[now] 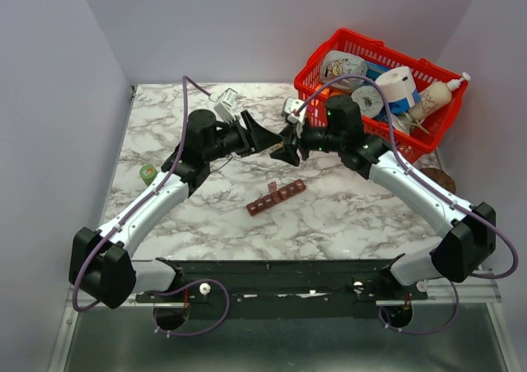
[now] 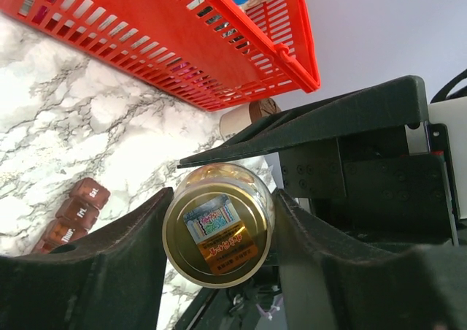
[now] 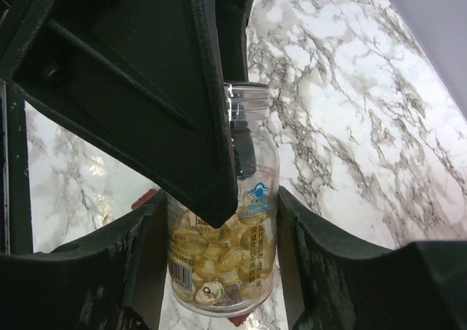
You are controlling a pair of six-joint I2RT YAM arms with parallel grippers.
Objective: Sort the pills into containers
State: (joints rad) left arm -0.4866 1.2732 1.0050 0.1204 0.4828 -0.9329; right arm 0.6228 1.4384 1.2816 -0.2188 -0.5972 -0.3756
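A clear bottle [image 3: 252, 198] with its cap on holds the pills [image 3: 226, 261], pale yellow capsules. It hangs above the table between both grippers, which meet at mid-table. My right gripper [image 3: 222, 257] is shut on the bottle's lower body. My left gripper [image 2: 219, 231] has a finger pressed on each side of the bottle [image 2: 217, 228], whose round gold end faces that camera. In the top view the left gripper [image 1: 277, 143] and the right gripper [image 1: 291, 151] touch tips. The containers, a dark red-brown compartment strip [image 1: 276, 197], lie on the marble in front of them, also in the left wrist view [image 2: 76, 213].
A red mesh basket [image 1: 325, 53] full of odds and ends stands at the back right, close behind the right arm; its wall fills the top of the left wrist view [image 2: 182, 45]. A greenish cap [image 1: 148, 173] lies at the left edge. A brown round object [image 1: 436, 179] lies at the right edge.
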